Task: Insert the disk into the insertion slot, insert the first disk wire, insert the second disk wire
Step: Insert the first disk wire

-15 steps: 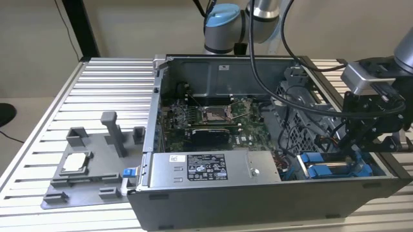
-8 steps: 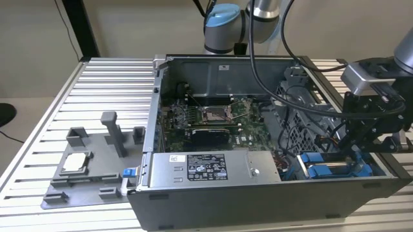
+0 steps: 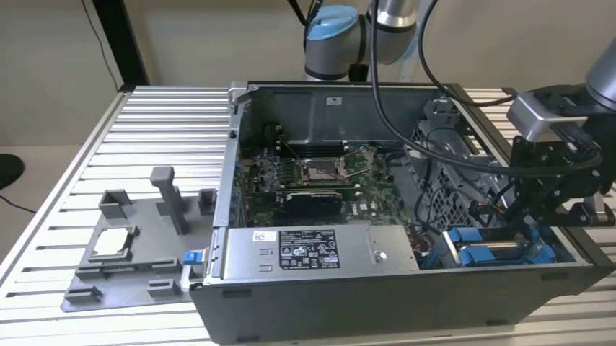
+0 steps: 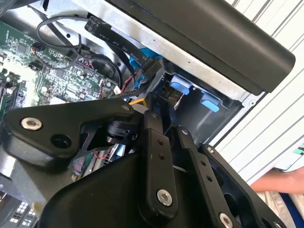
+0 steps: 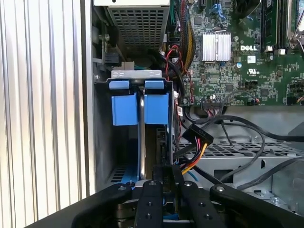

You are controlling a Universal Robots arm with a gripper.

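First wrist view: my gripper (image 5: 167,175) is down in the drive-bay corner of the case (image 5: 97,142), just beside the disk (image 5: 156,108). The disk sits in its slot, blue frame tabs showing. The gripper's closed, but honestly can't tell if it's clamped on anything. A black plug (image 5: 200,137) with yellow, red and black wires sits just beside the bay. Exterior view puts that corner at its right, with the motherboard (image 3: 318,173) deeper in and a grey tray (image 3: 125,288) on the table (image 3: 164,122) at its left.
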